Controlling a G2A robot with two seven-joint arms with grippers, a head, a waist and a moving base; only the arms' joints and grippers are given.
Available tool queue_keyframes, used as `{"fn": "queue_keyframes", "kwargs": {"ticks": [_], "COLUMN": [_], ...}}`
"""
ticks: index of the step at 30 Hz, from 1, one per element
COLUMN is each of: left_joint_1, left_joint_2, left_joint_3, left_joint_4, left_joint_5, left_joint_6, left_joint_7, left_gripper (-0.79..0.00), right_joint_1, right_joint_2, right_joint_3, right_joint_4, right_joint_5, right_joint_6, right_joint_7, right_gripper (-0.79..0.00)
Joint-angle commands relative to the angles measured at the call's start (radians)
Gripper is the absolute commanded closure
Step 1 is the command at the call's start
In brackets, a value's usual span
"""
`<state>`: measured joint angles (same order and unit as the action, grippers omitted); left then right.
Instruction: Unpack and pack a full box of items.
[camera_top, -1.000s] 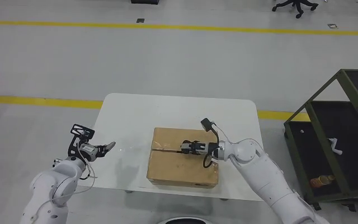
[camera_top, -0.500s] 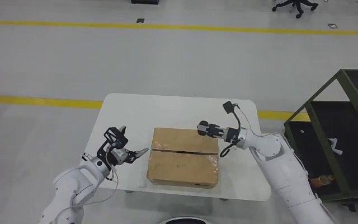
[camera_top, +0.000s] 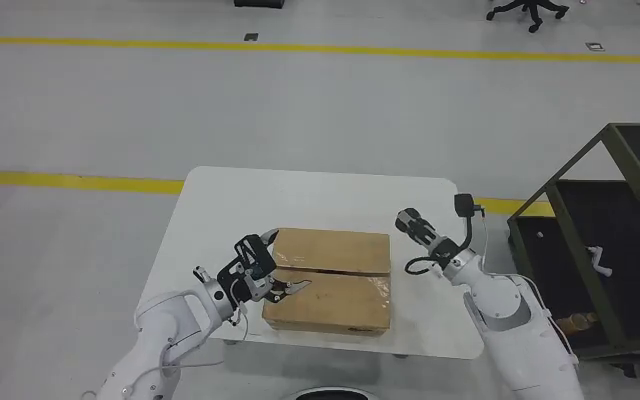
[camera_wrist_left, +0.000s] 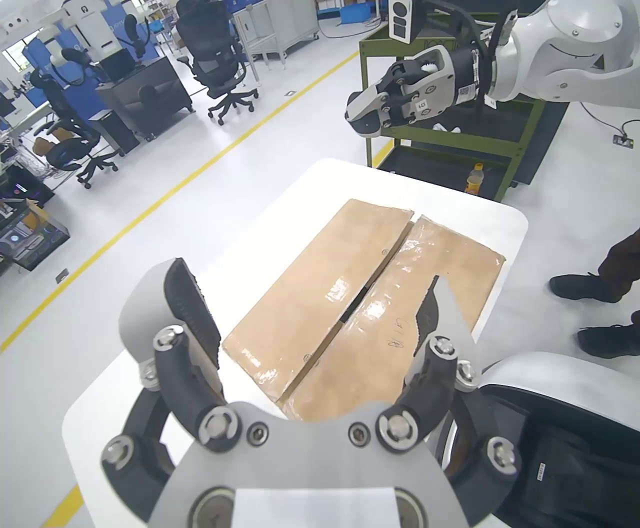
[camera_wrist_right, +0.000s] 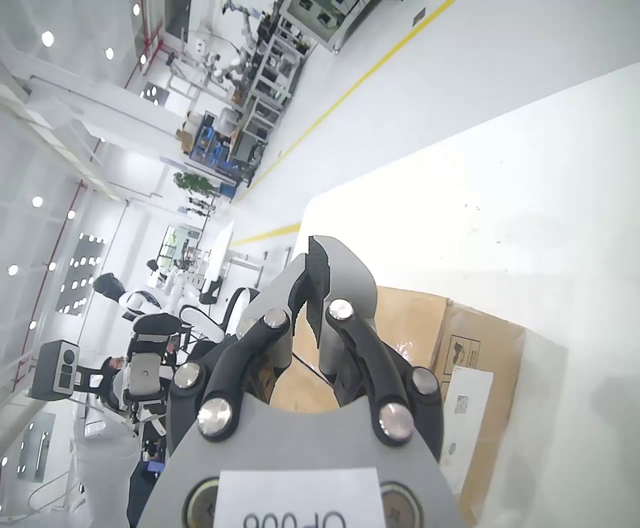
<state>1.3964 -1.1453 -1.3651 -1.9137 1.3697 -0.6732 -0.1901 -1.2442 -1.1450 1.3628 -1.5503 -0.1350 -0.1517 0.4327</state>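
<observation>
Where I stand, a pale grey floor (camera_top: 330, 110) spreads out on every side. It is crossed by yellow lines (camera_top: 300, 48), one far out and one passing under the far part of the tabletop. Deeper in the room, my left wrist view takes in black office chairs (camera_wrist_left: 215, 65) and grey cabinets (camera_wrist_left: 280, 25) along the walkway.

The tabletop (camera_top: 310, 195) in front of me is white with rounded corners, and its far half is bare. To my right, standing apart from it, is a green cart (camera_top: 570, 250) with dark shelves.

The box (camera_top: 328, 280) lies flat on the near half of the tabletop, close to the front edge. It is brown cardboard and closed. Its two top flaps meet along a seam (camera_wrist_left: 372, 282) that runs from my left to my right, with glossy tape over it.

My left arm (camera_top: 170, 320) comes in from the near left corner. Its jaws are spread wide apart across the box's left end, above the seam. I cannot tell whether they touch the cardboard.

My right arm (camera_top: 500, 310) is on the right side. Its jaws are pressed together with nothing between them, raised over bare tabletop just off the box's far right corner.

A small bottle (camera_wrist_left: 474, 179) stands on the cart's lower shelf. A white label (camera_wrist_right: 467, 400) is stuck to the box's right end face.
</observation>
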Motion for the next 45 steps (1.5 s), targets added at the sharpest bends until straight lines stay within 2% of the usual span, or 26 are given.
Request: {"fn": "queue_keyframes", "kwargs": {"ticks": [1,7,14,16,20,25,30,33,39,45], "left_joint_1": [0.0,0.0,0.0,0.0,-0.028,-0.112,-0.187,-0.2,-0.202,-0.202], "left_joint_2": [0.0,0.0,0.0,0.0,-0.003,-0.016,-0.025,-0.027,-0.028,-0.028], "left_joint_3": [0.0,0.0,0.0,0.0,0.058,0.164,0.243,0.254,0.256,0.256], "left_joint_4": [0.0,0.0,0.0,0.0,0.0,0.038,0.12,0.164,0.167,0.167], "left_joint_5": [0.0,0.0,0.0,0.0,0.014,0.007,0.141,0.179,0.183,0.183], "left_joint_6": [0.0,0.0,0.0,0.0,-0.012,-0.011,0.027,0.075,0.078,0.078], "left_joint_7": [0.0,0.0,0.0,0.0,-0.034,-0.096,-0.114,-0.108,-0.108,-0.108], "left_gripper": [-0.785,-0.785,-0.785,-0.785,-0.785,-0.785,-0.785,-0.785,-0.785,-0.785], "right_joint_1": [0.0,-0.018,-0.136,-0.171,-0.243,-0.292,-0.31,-0.316,-0.315,-0.281], "right_joint_2": [0.0,-0.005,-0.011,-0.012,-0.013,-0.016,-0.023,-0.028,-0.039,-0.053], "right_joint_3": [0.0,0.001,0.081,0.101,0.131,0.134,0.118,0.101,0.052,-0.024], "right_joint_4": [0.0,-0.004,-0.073,-0.103,-0.172,-0.189,-0.133,-0.082,0.008,0.076], "right_joint_5": [0.0,0.055,0.056,0.06,0.059,0.055,0.092,0.112,0.146,0.167], "right_joint_6": [0.0,0.019,0.091,0.109,0.134,0.151,0.142,0.107,0.027,-0.004], "right_joint_7": [0.0,-0.033,-0.327,-0.361,-0.414,-0.415,-0.402,-0.393,-0.376,-0.318], "right_gripper": [0.0,0.0,0.0,0.0,0.0,0.0,0.0,0.0,0.0,0.0]}}
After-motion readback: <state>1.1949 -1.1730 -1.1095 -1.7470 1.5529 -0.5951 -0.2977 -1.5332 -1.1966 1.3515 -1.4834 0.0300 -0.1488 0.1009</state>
